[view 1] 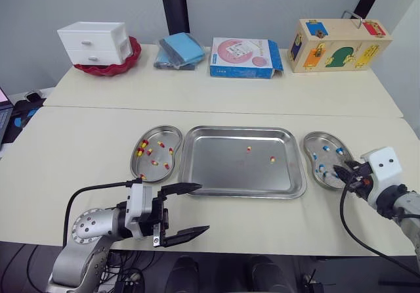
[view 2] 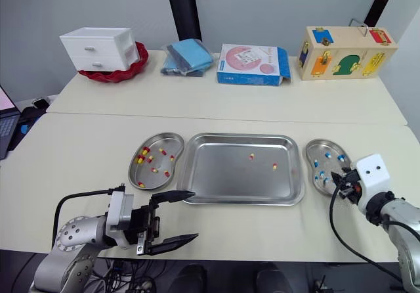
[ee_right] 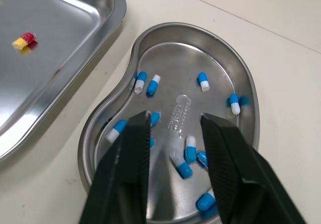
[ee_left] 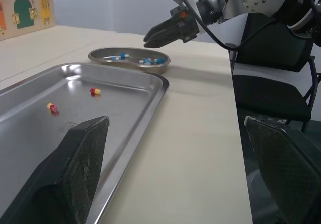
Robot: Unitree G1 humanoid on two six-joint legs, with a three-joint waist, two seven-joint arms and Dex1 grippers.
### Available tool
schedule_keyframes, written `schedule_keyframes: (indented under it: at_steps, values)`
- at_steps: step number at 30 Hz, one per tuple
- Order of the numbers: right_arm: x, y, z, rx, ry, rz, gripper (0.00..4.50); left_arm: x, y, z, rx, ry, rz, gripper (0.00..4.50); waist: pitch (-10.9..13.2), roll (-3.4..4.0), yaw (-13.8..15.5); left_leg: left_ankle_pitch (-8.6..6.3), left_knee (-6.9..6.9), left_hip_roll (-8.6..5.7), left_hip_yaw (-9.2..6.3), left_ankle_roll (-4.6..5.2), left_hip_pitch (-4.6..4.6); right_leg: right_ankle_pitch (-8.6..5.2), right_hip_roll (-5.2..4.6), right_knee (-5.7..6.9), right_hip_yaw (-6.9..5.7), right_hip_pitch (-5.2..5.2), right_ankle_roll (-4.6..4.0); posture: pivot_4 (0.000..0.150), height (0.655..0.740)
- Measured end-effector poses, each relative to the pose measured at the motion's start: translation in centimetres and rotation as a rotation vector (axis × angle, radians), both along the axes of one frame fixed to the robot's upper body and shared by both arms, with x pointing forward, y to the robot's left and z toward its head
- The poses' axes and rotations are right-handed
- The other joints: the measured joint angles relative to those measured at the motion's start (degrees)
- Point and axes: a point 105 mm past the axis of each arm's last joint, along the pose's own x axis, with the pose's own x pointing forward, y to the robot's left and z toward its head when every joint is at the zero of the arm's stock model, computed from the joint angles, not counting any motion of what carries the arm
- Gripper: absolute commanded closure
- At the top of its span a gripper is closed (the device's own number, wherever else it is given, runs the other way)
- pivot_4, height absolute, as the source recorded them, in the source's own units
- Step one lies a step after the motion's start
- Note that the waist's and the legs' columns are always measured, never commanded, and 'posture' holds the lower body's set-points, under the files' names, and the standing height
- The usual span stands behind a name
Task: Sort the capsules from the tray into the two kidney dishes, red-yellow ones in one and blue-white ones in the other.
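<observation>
Clearly the sorting is nearing its end: two red-yellow capsules (view 1: pixel 249 150) are lying in the tray (view 1: pixel 223 168), toward its back right part, slightly apart from each other, and no blue-white ones are showing there. The tray is sitting in the middle of the table (view 1: pixel 85 142), near the front edge. The left dish (view 1: pixel 164 130) is touching or just beside the tray's left rim and is holding red-yellow capsules. The right dish (view 1: pixel 315 138) is sitting just beside the right rim and is holding the blue-white capsules (ee_right: pixel 190 148).

The left gripper (view 1: pixel 204 207) is hovering at the tray's front left corner, close to the table's front edge, with its fingers spread wide and nothing between them. The right gripper (ee_right: pixel 175 118) is hanging over the front part of the right dish, its fingers parted and empty.

Several things are looking risky from here. The two capsules are small and rounded and are resting on smooth metal, so a pinch that lands off-centre is likely to squirt one away across the tray. The left arm is facing a reach across the tray, and a low approach is risking a knock on the raised rim, which could shove the tray into a dish and scatter what is already sorted. The right arm is sitting nearer to those capsules, but its closest dish is the wrong colour, so a drop there would be mixing the sets. Its fingers are also hanging low over the dish, and a careless sideways pull could catch the rim.
</observation>
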Motion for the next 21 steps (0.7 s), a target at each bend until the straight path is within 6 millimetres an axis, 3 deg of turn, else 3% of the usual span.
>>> schedule_keyframes:
  at_steps: [6,7,11,15,21]
  values:
    - [0.0,0.8,0.6,0.014,-0.023,0.037,0.13,0.5,0.3,-0.1,-0.011,0.017,0.081,0.0,0.0,0.0,0.0,0.0,0.0,0.0,-0.02,0.0,0.0,0.0,0.0,0.0,0.0,0.0,0.0,0.15,0.74]
    - [-0.1,1.1,0.9,0.018,-0.033,0.055,0.01,0.7,0.5,0.1,-0.012,0.02,0.116,0.0,0.0,0.0,0.0,0.0,0.0,0.01,-0.02,0.0,0.0,0.0,0.0,0.01,0.0,0.0,0.0,0.15,0.74]
    - [-0.7,3.0,1.6,0.025,-0.069,0.165,0.01,1.9,2.3,0.1,0.028,0.076,0.33,0.0,0.0,0.0,0.0,0.0,0.0,0.02,-0.04,0.0,0.01,0.0,0.0,-0.01,-0.01,0.02,0.01,0.15,0.74]
    - [-1.7,5.0,1.5,0.004,-0.088,0.32,0.01,2.6,6.0,-0.8,0.079,0.156,0.594,0.0,0.0,-0.03,0.0,0.0,0.02,0.02,-0.04,0.0,0.0,0.0,0.0,0.0,-0.03,0.03,0.01,0.15,0.74]
    - [-4.2,6.2,0.3,-0.029,-0.068,0.512,0.01,1.2,11.9,-1.0,0.128,0.211,0.869,0.0,0.0,-0.03,0.0,0.0,0.0,0.01,-0.04,0.0,0.02,-0.01,-0.01,-0.09,-0.03,0.09,0.01,0.15,0.74]
